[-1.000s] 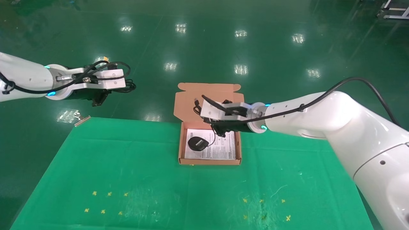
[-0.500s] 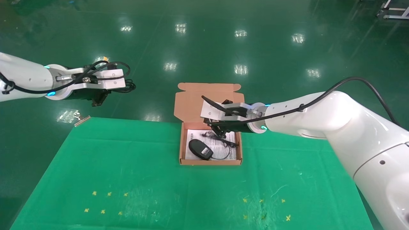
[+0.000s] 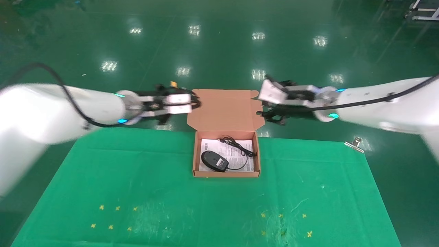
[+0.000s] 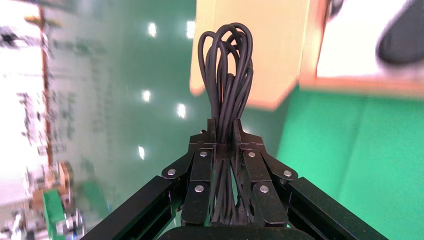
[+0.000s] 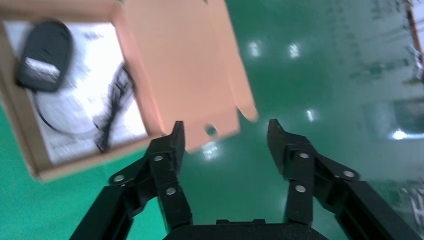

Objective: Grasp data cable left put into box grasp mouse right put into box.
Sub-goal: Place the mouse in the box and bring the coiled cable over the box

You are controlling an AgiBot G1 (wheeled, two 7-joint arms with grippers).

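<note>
The data cable (image 4: 225, 75), a slim bundle of black loops, sticks out from my left gripper (image 4: 225, 146), which is shut on it. In the head view that gripper (image 3: 190, 105) hovers at the left edge of the raised lid of the box (image 3: 226, 174), beyond the table's far edge. The black mouse (image 3: 214, 160) lies inside the box on the white printed sheet, its thin cord (image 3: 240, 147) curled beside it. My right gripper (image 3: 267, 116) hangs open and empty just right of the lid; its wrist view shows the gripper (image 5: 225, 136) with wide jaws, and the mouse (image 5: 42, 50) off to one side.
A green cloth (image 3: 137, 185) covers the table, with small yellow cross marks (image 3: 113, 216) near the front. A metal clip (image 3: 355, 144) holds the cloth at the far right edge. Glossy green floor lies beyond the table.
My right gripper has let go of the mouse cord, left the box and drawn back to the right of the lid. My left arm has swung right to the lid, carrying the data cable.
</note>
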